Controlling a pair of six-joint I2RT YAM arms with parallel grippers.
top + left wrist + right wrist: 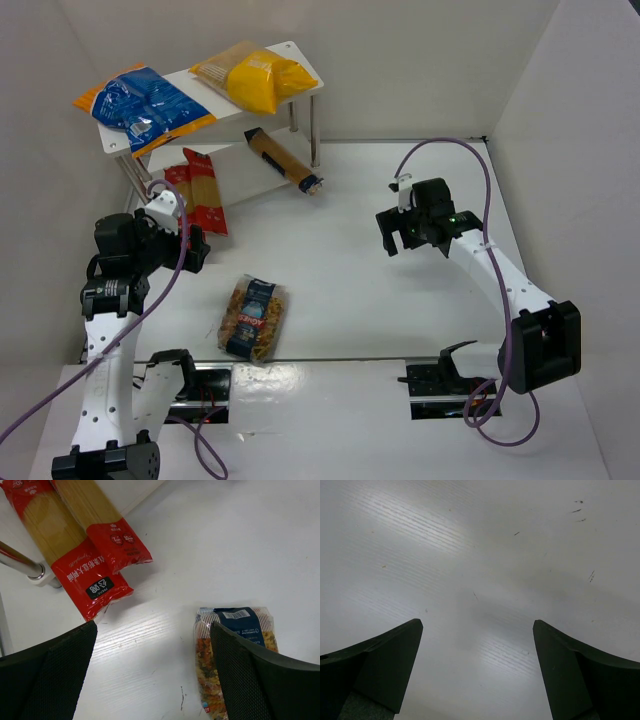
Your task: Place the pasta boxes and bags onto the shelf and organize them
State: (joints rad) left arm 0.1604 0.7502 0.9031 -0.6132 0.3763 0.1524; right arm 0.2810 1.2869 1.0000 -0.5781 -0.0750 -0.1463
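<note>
Two grippers are hanging wide open, gripping nothing: the left gripper [192, 246] [152, 630] and, at its 3 o'clock, the right gripper [396, 236] [477, 625]. The clear bag [252, 318] [235, 655] is lying flat at the left gripper's 5 o'clock. The red spaghetti packs [200, 192] [95, 555] are lying at its 12 o'clock. Farther back, the long slim tan box [283, 160] is slanting across the shelf [300, 55], at its lower tier. The blue-and-orange bag [143, 105] and the yellow bag [255, 75] are sitting on top.
</note>
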